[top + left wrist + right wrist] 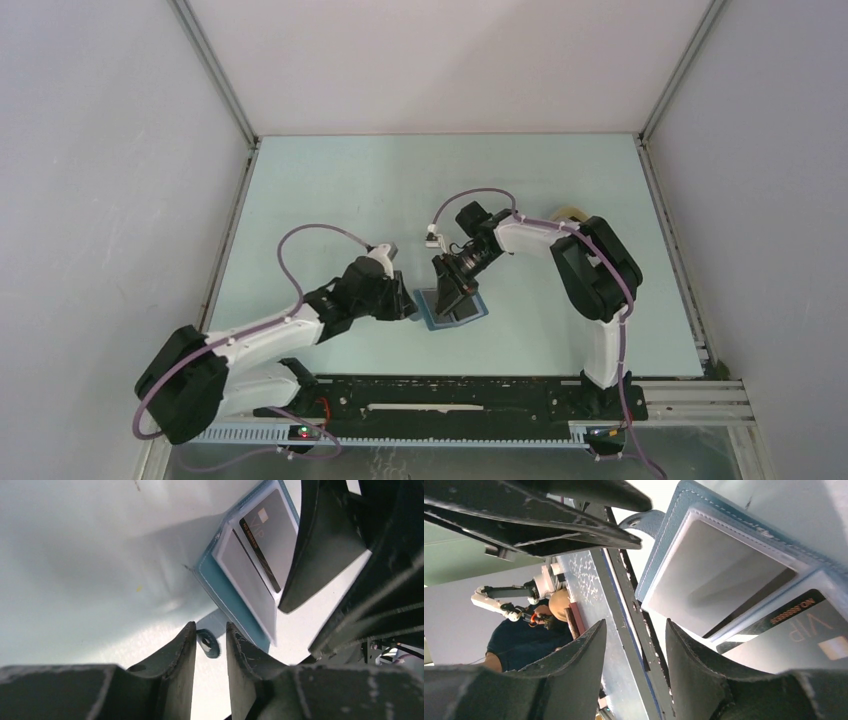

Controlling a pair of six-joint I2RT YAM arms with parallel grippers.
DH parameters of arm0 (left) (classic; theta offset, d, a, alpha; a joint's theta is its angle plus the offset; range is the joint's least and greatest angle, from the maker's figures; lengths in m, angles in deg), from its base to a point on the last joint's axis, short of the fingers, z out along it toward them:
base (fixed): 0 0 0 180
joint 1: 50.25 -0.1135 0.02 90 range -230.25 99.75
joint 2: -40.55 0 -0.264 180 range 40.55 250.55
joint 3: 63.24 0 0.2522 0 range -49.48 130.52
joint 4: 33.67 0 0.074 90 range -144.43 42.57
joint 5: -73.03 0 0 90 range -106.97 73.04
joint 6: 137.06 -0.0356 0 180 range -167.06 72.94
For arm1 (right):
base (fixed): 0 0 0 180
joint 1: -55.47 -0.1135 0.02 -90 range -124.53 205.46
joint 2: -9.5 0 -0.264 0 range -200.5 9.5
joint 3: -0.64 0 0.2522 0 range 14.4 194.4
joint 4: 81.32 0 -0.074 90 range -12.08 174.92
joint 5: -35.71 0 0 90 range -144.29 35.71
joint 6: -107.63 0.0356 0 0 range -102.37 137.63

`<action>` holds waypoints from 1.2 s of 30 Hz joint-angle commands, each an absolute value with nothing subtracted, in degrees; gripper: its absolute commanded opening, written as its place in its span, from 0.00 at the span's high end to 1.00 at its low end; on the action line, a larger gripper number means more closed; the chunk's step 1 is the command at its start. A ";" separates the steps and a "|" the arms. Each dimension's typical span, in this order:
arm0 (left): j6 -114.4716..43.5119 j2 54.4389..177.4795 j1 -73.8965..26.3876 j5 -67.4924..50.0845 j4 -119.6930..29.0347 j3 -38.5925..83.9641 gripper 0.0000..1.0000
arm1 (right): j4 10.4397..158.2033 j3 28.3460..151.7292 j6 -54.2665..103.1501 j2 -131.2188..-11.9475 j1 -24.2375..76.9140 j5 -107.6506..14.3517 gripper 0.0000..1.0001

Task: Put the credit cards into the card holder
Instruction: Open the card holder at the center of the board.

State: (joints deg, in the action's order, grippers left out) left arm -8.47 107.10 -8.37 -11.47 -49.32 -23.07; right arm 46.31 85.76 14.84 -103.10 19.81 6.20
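Observation:
The blue card holder (478,313) lies open on the table between the two arms. Its inside (227,597) shows a grey credit card (272,535) with a dark stripe and a pale card (247,580) lying in the slots. My left gripper (408,300) is at the holder's left edge, jaws a little apart, with the blue snap tab (209,643) loose between the fingertips. My right gripper (455,293) stands open over the holder; one finger (320,545) rests by the striped card (804,630). Nothing sits between the right gripper's (635,622) fingertips.
A beige object (570,212) shows partly behind the right arm at the back right. White enclosure walls stand on three sides, and a black rail (450,395) runs along the near edge.

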 commanded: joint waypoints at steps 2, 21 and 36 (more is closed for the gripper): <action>-5.93 97.52 -7.98 -14.06 -55.55 -26.79 0.67 | 46.21 88.72 15.45 -105.32 20.03 5.98 0.45; -3.76 113.14 -7.98 1.66 -23.33 -23.19 0.76 | 38.29 88.95 4.98 -98.68 28.39 -14.22 0.60; -3.45 126.45 -7.48 -0.78 -20.76 -22.50 0.80 | 38.08 89.46 5.85 -105.01 28.66 -12.49 0.57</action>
State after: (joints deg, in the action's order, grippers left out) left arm -3.49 125.59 -7.86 -1.20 -22.85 -25.30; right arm 38.98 89.14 6.38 -103.34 28.70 -13.10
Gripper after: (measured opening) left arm 0.200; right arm 0.425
